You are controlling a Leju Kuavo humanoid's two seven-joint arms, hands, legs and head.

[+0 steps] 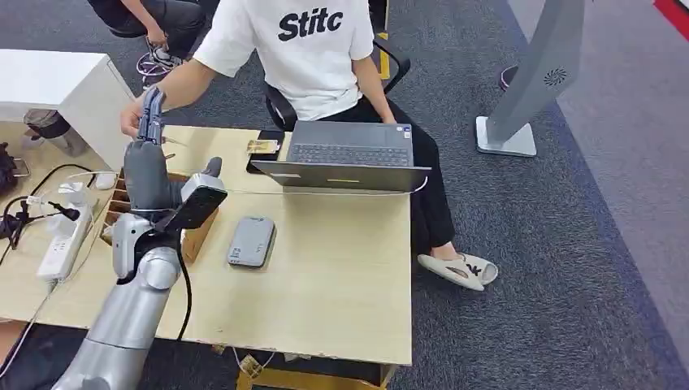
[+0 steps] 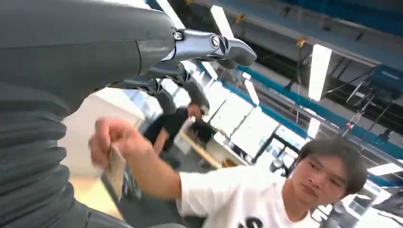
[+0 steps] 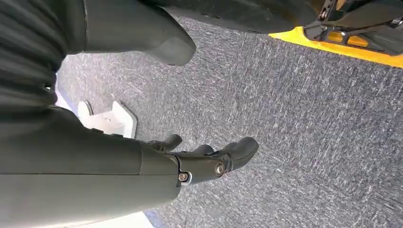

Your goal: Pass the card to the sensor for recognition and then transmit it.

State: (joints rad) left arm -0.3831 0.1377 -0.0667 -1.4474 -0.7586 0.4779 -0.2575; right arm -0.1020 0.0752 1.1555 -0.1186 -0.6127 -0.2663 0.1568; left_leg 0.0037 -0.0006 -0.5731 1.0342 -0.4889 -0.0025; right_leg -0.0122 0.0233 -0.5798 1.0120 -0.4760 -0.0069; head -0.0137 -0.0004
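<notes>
My left hand (image 1: 151,114) was raised at the surface's (image 1: 341,268) far left edge, fingers released, beside the person's hand (image 2: 110,141) holding the card (image 2: 115,169); mistimed handover risked a drop.

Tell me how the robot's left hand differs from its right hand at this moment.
The left hand is raised above the table with its fingers pointing up, while the right hand hangs low over the grey carpet. The left hand is close to a person's hand that holds a card; the right hand faces only carpet. Both appear to hold nothing, with their fingers apart.
</notes>
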